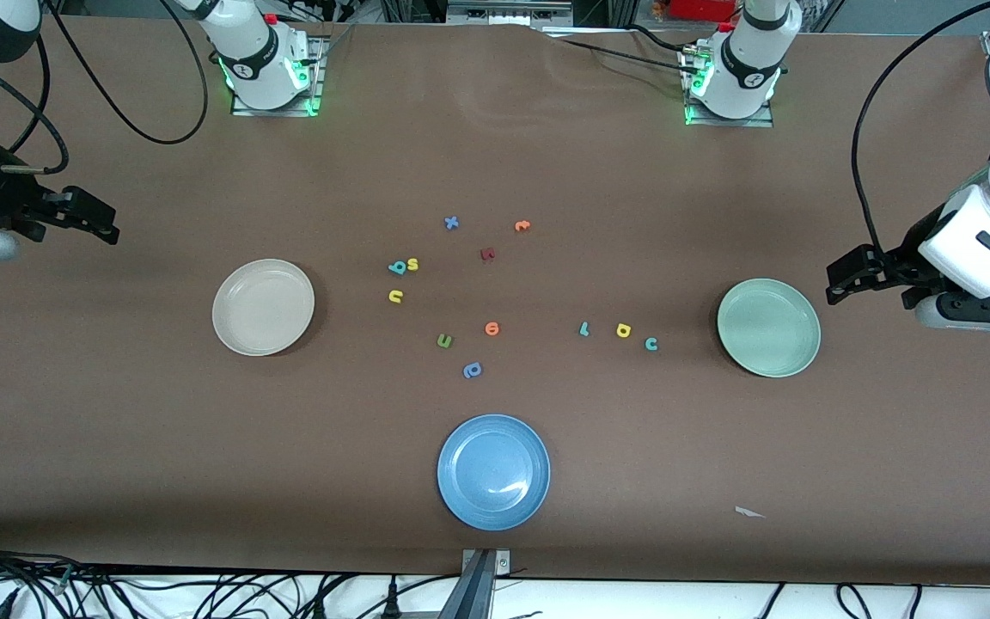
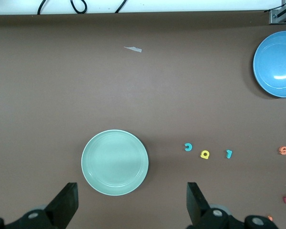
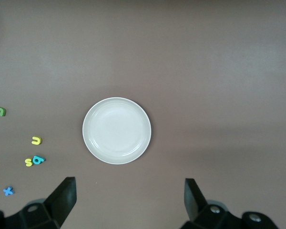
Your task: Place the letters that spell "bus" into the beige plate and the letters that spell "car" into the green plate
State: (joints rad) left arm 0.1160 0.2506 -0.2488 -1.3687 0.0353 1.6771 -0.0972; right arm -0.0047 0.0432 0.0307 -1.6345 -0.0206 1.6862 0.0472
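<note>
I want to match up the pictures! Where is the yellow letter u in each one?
Front view: the yellow u lies on the brown table between the beige plate and the green letter, just nearer the front camera than the teal b.
Left wrist view: not in it.
Right wrist view: the yellow u lies beside the beige plate, next to the teal b.
Shared landmark: the beige plate.

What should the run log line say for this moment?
left gripper: open, beside green plate | right gripper: open, waiting | bus letters, car letters: on table | beige plate: empty
</note>
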